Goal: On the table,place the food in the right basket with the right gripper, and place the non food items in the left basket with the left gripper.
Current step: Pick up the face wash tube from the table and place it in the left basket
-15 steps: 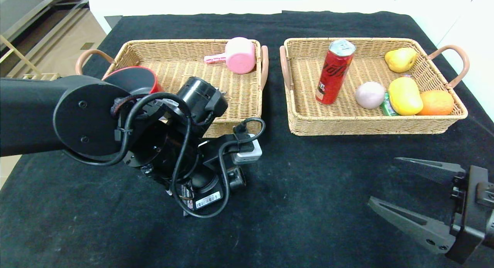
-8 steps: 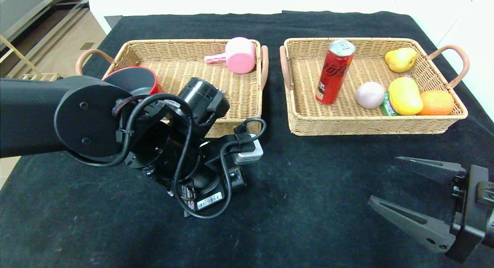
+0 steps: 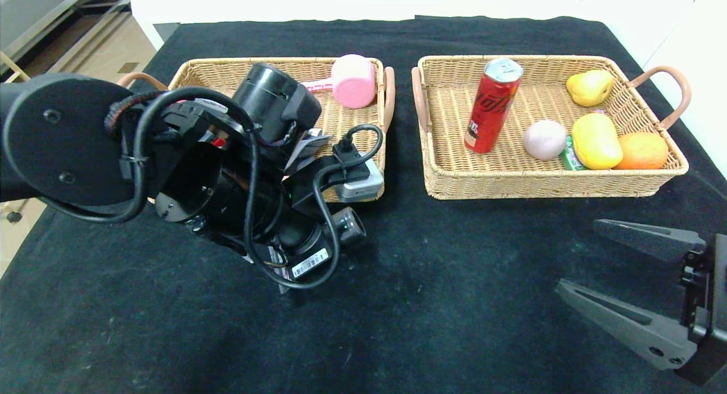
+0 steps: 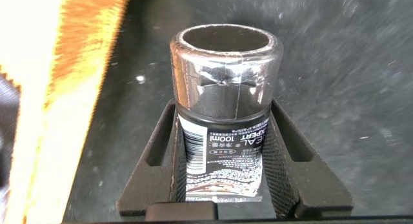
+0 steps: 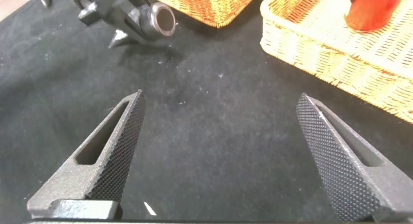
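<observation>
The left gripper [image 4: 222,179] is clamped on a black cosmetic tube with a silver cap [image 4: 224,114], holding it above the black table [image 3: 431,303] just in front of the left basket [image 3: 352,127]. That wicker basket holds a pink scoop cup [image 3: 353,80]; the arm hides much of it. The right basket [image 3: 539,181] holds an upright red cola can [image 3: 493,105], a yellow pear [image 3: 589,87], a pale round fruit [image 3: 544,139], a yellow mango [image 3: 595,141], an orange [image 3: 643,151] and a green packet [image 3: 569,155]. The right gripper [image 3: 619,280] hovers with fingers spread, empty, near the table's front right.
</observation>
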{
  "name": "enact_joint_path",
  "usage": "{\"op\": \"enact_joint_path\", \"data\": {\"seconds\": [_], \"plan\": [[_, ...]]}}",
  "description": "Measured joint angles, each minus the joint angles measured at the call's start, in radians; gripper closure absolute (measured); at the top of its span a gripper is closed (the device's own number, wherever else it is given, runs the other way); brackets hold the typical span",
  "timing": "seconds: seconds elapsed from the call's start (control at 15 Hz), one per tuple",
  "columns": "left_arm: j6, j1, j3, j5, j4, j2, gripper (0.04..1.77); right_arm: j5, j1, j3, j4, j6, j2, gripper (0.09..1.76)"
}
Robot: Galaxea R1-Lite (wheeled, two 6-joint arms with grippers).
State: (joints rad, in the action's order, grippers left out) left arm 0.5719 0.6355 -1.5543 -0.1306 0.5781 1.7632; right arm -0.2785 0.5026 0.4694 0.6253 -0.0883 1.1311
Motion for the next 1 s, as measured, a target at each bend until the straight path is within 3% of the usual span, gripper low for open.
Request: {"op": "enact_joint_path", "data": {"seconds": [0.2, 0.6, 0.8, 1.0], "plan": [[-0.099, 0.026, -0.039, -0.010, 0.004, -0.014, 1.07, 0.000, 0.000, 0.001, -0.003, 0.000, -0.004, 0.14], [-0.177, 0.039, -0.141, -0.012, -0.001, -0.020, 1.08, 0.001, -0.004, 0.006, -0.003, 0.000, -0.016, 0.14], [-0.222, 0.026, -0.200, -0.014, -0.003, -0.017, 1.09, 0.005, -0.011, 0.012, -0.005, 0.000, -0.019, 0.14], [-0.226, -0.004, -0.231, -0.015, -0.084, -0.004, 1.09, 0.005, -0.012, 0.013, -0.006, 0.000, -0.019, 0.14]]}}
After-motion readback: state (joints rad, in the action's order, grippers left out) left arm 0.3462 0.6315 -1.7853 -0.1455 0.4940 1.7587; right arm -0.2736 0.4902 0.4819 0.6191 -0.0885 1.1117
